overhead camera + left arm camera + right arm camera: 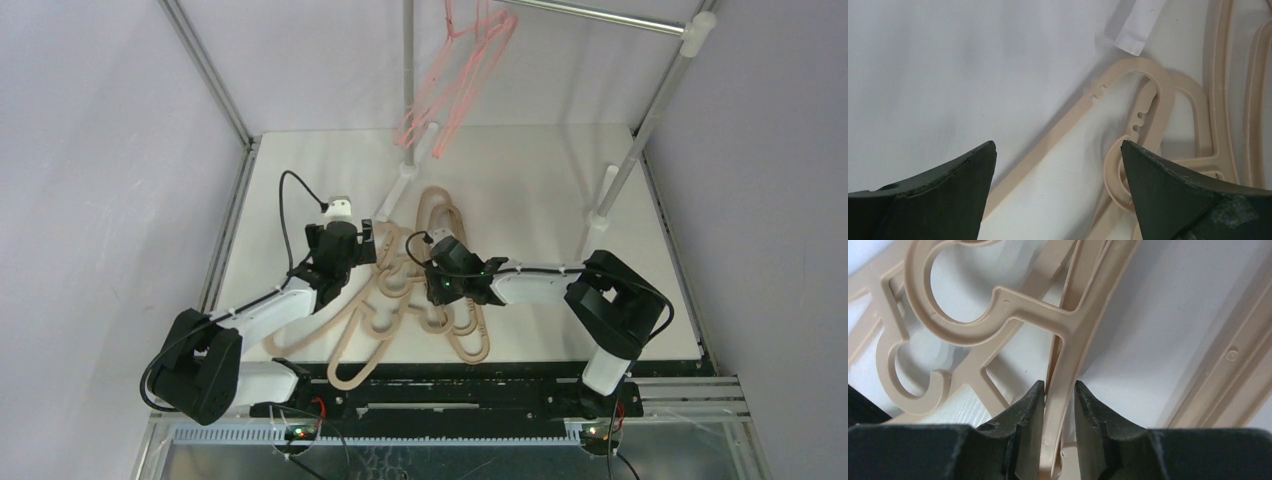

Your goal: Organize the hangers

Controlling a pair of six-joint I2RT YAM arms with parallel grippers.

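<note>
Several beige hangers (392, 300) are heaped on the worktop (540, 180). One hanger (1070, 320) is between the jaws of the right gripper (1058, 386). The left gripper (1058, 145) is spread wide, a rack pole foot (1138, 25) just ahead.

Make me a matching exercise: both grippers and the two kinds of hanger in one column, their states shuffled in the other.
1. left gripper
2. right gripper
3. pink hangers
4. beige hangers

A. lying piled on the table
B. jaws part open around one beige hanger
C. hanging up at the rack
D. jaws open, gripping nothing

Pairs: 1-D, 2-B, 3-C, 4-A.
</note>
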